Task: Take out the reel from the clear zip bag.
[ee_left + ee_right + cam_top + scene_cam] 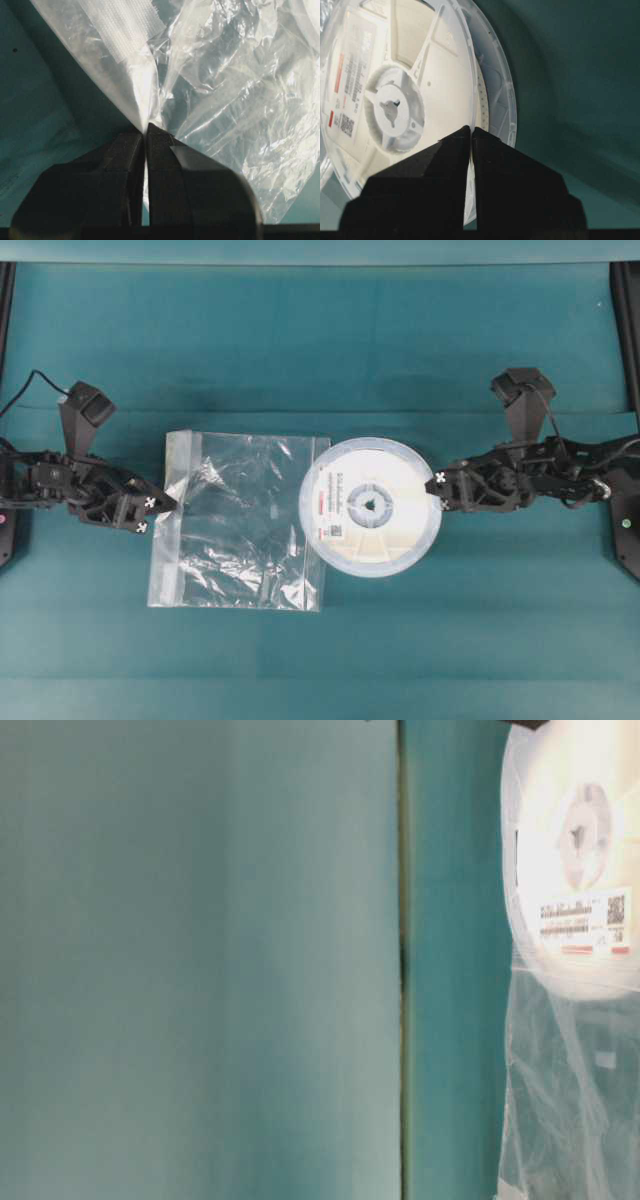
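Note:
The clear zip bag lies flat and crinkled on the teal table, left of centre, with a whitish strip along its left edge. The reel, white with a grey hub and a red-striped label, lies to the bag's right. Only its left rim is still overlapped by the bag's right edge. My left gripper is shut on the bag's left edge, and the left wrist view shows the film pinched between the jaws. My right gripper is shut on the reel's right rim, seen closed in the right wrist view.
Black frame posts stand at the far left and far right table edges. A fold line in the teal cloth runs across the table behind the bag. The table-level view shows the reel and bag at its right side.

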Controlling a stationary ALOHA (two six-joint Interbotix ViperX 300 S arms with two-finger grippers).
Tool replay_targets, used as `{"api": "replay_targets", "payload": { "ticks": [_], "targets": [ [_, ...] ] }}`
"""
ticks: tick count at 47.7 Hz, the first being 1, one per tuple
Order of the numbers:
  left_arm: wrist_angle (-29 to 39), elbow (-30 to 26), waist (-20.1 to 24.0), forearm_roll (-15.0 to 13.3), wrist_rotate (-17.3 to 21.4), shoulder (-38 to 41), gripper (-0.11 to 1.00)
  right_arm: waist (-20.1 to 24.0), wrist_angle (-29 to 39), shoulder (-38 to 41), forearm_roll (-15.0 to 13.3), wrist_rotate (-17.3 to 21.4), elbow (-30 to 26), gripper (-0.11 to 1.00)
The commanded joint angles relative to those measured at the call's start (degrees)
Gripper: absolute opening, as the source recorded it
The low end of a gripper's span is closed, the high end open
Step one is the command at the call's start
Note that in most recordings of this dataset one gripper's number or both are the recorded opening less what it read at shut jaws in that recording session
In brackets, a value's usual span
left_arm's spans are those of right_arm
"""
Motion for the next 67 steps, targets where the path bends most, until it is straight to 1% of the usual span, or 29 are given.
{"api": "replay_targets", "payload": {
  "ticks": [1, 10, 47, 55, 67],
  "targets": [
    [-0.1, -0.4, 0.4, -0.3, 0.0, -0.1, 0.0, -0.1, 0.7, -1.6, 0.0, 0.4, 0.4, 0.04],
    [-0.1, -0.4, 0.4, -0.3, 0.0, 0.0, 0.0, -0.1, 2.3, -2.9, 0.0, 0.4, 1.8, 0.04],
    [-0.1, -0.4, 0.4, -0.3, -0.5, -0.1, 0.0, -0.5, 4.6, -9.9, 0.0, 0.3, 7.3, 0.04],
    [-0.1, -0.5, 0.4, -0.3, -0.6, 0.0, 0.0, -0.7, 6.1, -11.2, 0.0, 0.3, 8.1, 0.04],
    [-0.1, -0.8, 0.4, -0.3, -0.6, 0.0, 0.0, -0.7, 6.1, -12.0, 0.0, 0.3, 8.3, 0.04]
  ]
}}
